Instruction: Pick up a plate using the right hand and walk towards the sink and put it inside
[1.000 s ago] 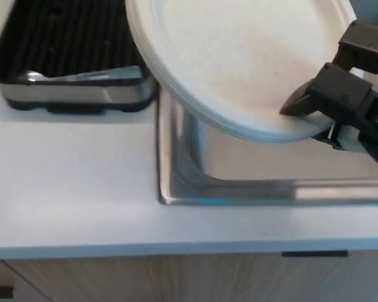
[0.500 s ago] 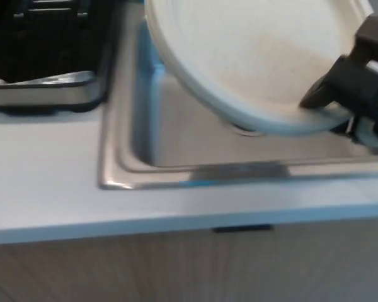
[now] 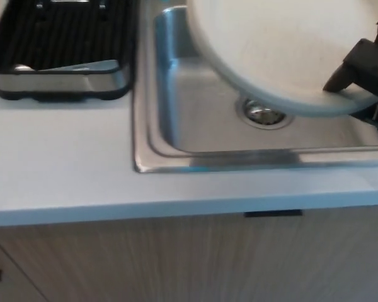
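A large white plate (image 3: 277, 44) hangs tilted over the steel sink (image 3: 152, 135), covering the upper right of the head view. My right hand (image 3: 364, 72) is shut on the plate's near right rim, thumb on top. The sink's drain (image 3: 263, 114) shows just under the plate's lower edge. The plate is above the basin and does not touch its floor. My left hand does not show.
A black dish rack on a steel tray (image 3: 63, 56) stands on the white counter (image 3: 63, 176) left of the sink. The counter's front edge and wooden cabinet fronts (image 3: 176, 264) fill the bottom of the picture.
The camera has shifted, so more of the basin and its drain now show. The plate with my right hand sits further right and higher in the picture, over the basin.
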Motion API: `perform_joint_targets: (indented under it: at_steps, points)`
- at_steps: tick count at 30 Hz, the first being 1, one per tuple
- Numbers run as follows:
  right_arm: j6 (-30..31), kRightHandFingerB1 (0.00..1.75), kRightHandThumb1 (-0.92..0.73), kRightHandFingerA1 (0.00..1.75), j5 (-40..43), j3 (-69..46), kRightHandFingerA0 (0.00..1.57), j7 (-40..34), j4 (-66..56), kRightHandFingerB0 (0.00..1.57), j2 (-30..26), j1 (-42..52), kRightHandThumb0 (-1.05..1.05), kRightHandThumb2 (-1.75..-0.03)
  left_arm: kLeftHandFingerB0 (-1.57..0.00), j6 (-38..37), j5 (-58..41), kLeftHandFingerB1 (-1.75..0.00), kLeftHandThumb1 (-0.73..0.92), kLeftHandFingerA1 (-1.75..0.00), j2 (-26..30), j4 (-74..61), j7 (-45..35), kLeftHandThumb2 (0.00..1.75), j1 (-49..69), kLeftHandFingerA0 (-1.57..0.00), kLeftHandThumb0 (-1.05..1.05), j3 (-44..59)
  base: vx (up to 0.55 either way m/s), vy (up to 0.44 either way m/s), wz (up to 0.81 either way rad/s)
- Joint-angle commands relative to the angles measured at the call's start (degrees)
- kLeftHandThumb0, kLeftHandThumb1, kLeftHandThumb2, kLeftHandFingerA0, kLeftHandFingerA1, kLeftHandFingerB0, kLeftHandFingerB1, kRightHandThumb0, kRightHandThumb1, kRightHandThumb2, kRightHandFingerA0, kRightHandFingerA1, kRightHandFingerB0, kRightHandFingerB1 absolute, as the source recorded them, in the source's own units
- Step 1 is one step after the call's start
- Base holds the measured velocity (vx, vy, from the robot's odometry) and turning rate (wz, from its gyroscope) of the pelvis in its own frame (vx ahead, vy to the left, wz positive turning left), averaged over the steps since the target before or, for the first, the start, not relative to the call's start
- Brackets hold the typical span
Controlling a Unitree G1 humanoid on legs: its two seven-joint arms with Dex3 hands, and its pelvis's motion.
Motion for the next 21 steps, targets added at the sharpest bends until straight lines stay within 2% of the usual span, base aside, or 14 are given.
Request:
perform_joint_targets:
  at_steps: [1, 2, 3, 5, 6, 9, 10, 11, 12, 14, 15, 17, 18, 21]
  points:
    - [0.5, 1.75, -0.41, 1.75, 0.2, 0.2, 0.95, -1.2, -0.2, 0.72, -0.6, -1.2, -0.12, -1.26, -0.97, -2.8, -0.2, -1.09, 0.73, -1.23, -0.2, -0.9, 0.3, 1.34, 0.5, -1.17, 0.02, -0.2, 0.06, 0.094, 0.05]
    - [0.7, 1.75, -0.40, 1.75, 0.0, 0.3, 0.94, -1.1, -0.5, 0.70, -0.4, -1.2, -0.11, -1.27, -0.82, -2.8, -0.3, -1.37, 0.60, -1.59, -0.2, -1.0, 0.2, 1.55, 0.5, -0.90, 0.08, -0.1, 0.00, 0.000, 0.00]
    - [0.9, 1.75, -0.40, 1.75, -0.1, 0.5, 0.94, -1.1, -0.8, 0.70, -0.1, -1.3, -0.11, -1.27, -0.82, -2.8, -0.5, -1.37, 0.60, -1.59, -0.1, -0.9, 0.0, 1.55, 0.5, -0.90, 0.08, 0.1, 0.00, 0.000, 0.00]
    - [1.2, 1.75, -0.37, 1.75, 0.0, 0.6, 0.94, -1.0, -1.7, 0.71, 0.4, -1.3, -0.08, -1.30, -1.02, -2.9, -0.5, -1.14, 0.78, -1.31, 0.1, -0.7, 0.0, 1.41, 0.5, -1.27, 0.06, 0.2, 0.00, 0.000, 0.00]
    - [1.0, 1.75, -0.36, 1.75, 0.2, 0.7, 0.95, -0.9, -1.9, 0.73, 0.5, -1.4, -0.08, -1.31, -0.76, -2.8, -0.5, -1.32, 0.57, -1.62, 0.2, -0.5, 0.0, 1.60, 0.6, -0.92, 0.05, 0.2, 0.00, 0.000, 0.00]
    - [0.7, 1.75, -0.40, 1.75, 0.5, 0.9, 0.95, -0.6, -2.2, 0.72, 0.5, -1.4, -0.09, -1.26, -0.78, -2.4, -0.7, -1.35, 0.64, -1.62, 0.3, -0.4, -0.1, 1.52, 0.5, -0.89, 0.03, 0.4, 0.00, 0.000, 0.00]
    - [0.6, 1.75, -0.41, 1.75, 0.5, 1.0, 0.95, -0.6, -2.2, 0.71, 0.4, -1.3, -0.10, -1.25, -0.96, -2.4, -1.0, -1.08, 0.74, -1.23, 0.3, -0.4, -0.3, 1.34, 0.5, -1.18, 0.02, 0.6, 0.00, 0.000, 0.00]
    - [0.6, 1.75, -0.41, 1.75, 0.5, 1.1, 0.95, -0.6, -2.3, 0.71, 0.5, -1.3, -0.10, -1.25, -0.96, -2.4, -1.2, -1.08, 0.74, -1.23, 0.3, -0.3, -0.7, 1.34, 0.5, -1.18, 0.02, 0.8, 0.00, 0.000, 0.00]
    - [0.9, 1.75, -0.41, 1.75, 0.5, 1.0, 0.95, -0.3, -2.6, 0.71, 0.5, -1.0, -0.10, -1.24, -0.77, -2.5, -1.1, -1.36, 0.65, -1.63, 0.3, -0.4, -0.7, 1.51, 0.6, -0.90, 0.04, 0.8, 0.00, 0.000, 0.00]
    - [1.1, 1.75, -0.42, 1.75, 0.5, 1.1, 0.95, -0.1, -3.0, 0.70, 0.6, -0.9, -0.10, -1.25, -0.80, -2.7, -1.0, -1.32, 0.63, -1.61, 0.3, -0.3, -0.6, 1.55, 0.6, -0.96, 0.02, 0.8, 0.00, 0.000, 0.00]
    - [1.2, 1.75, -0.40, 1.75, 0.2, 1.0, 0.96, -0.4, -3.1, 0.71, 0.5, -0.8, -0.10, -1.30, -1.00, -2.7, -1.0, -1.10, 0.73, -1.25, 0.3, 0.0, -0.7, 1.34, 0.5, -1.22, 0.01, 0.9, 0.00, 0.000, 0.00]
    - [1.0, 1.75, -0.38, 1.75, 0.1, 1.1, 0.96, -0.7, -2.8, 0.71, 0.4, -0.8, -0.10, -1.31, -1.00, -2.8, -0.8, -1.11, 0.73, -1.25, 0.3, 0.4, -0.5, 1.34, 0.3, -1.22, 0.01, 0.8, 0.00, 0.000, 0.00]
    - [1.0, 1.75, -0.39, 1.75, -0.1, 1.1, 0.96, -1.0, -2.8, 0.71, 0.4, -0.6, -0.10, -1.29, -0.78, -2.9, -0.9, -1.32, 0.58, -1.63, 0.4, 0.4, -0.7, 1.62, 0.4, -0.96, 0.02, 0.8, 0.00, 0.000, 0.00]
    - [0.7, 1.75, -0.42, 1.75, 0.1, 1.2, 0.95, -1.2, -2.1, 0.70, 0.2, -0.6, -0.10, -1.25, -0.82, -3.2, -0.9, -1.32, 0.59, -1.60, 0.4, 0.2, -0.7, 1.58, 0.5, -1.01, 0.03, 0.8, 0.00, 0.000, 0.00]
